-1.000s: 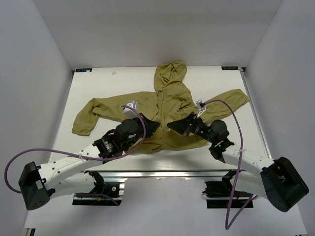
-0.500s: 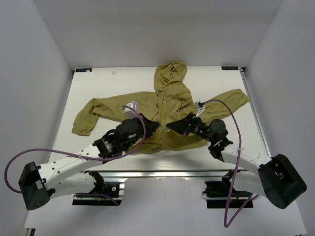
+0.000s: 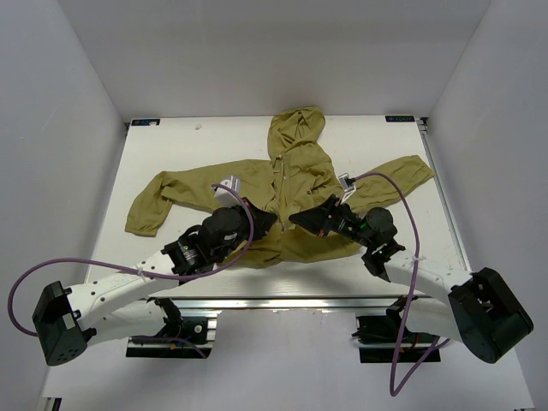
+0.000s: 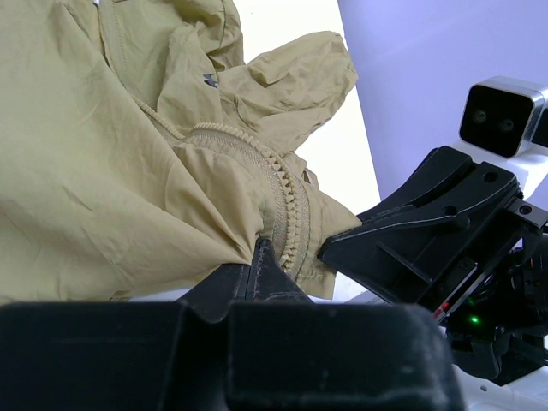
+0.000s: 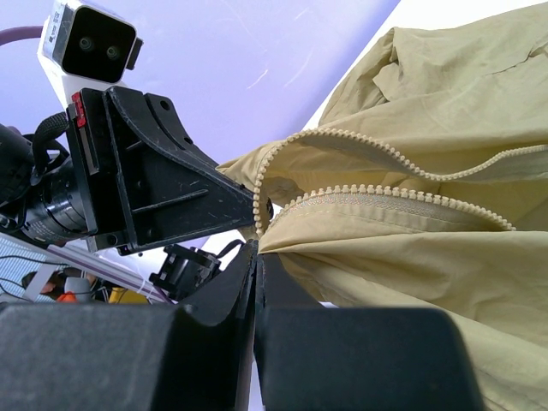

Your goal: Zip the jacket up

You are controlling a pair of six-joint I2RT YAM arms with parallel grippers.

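The olive jacket [image 3: 295, 163] lies flat on the white table [image 3: 197, 145], hood at the back and sleeves spread. Its light zipper [image 5: 385, 201] is parted into two rows of teeth near the hem. My left gripper [image 3: 267, 221] is shut on the jacket's hem just left of the zipper; in the left wrist view the jacket fabric [image 4: 111, 171] bunches into the closed left gripper [image 4: 261, 247] beside the zipper teeth [image 4: 287, 205]. My right gripper [image 3: 298, 219] is shut on the other hem edge, and the right gripper [image 5: 259, 244] pinches the jacket [image 5: 428, 257] at the zipper's bottom end. The two grippers are almost touching.
White walls enclose the table on three sides. Purple cables [image 3: 402, 214] loop over both arms. Small white cameras sit on the wrists above the jacket. The left arm's black body [image 5: 145, 180] fills the space just beyond the right jaws.
The right arm has edged slightly to the left. Both grippers keep their hold on the hem, and the jacket lies as before.
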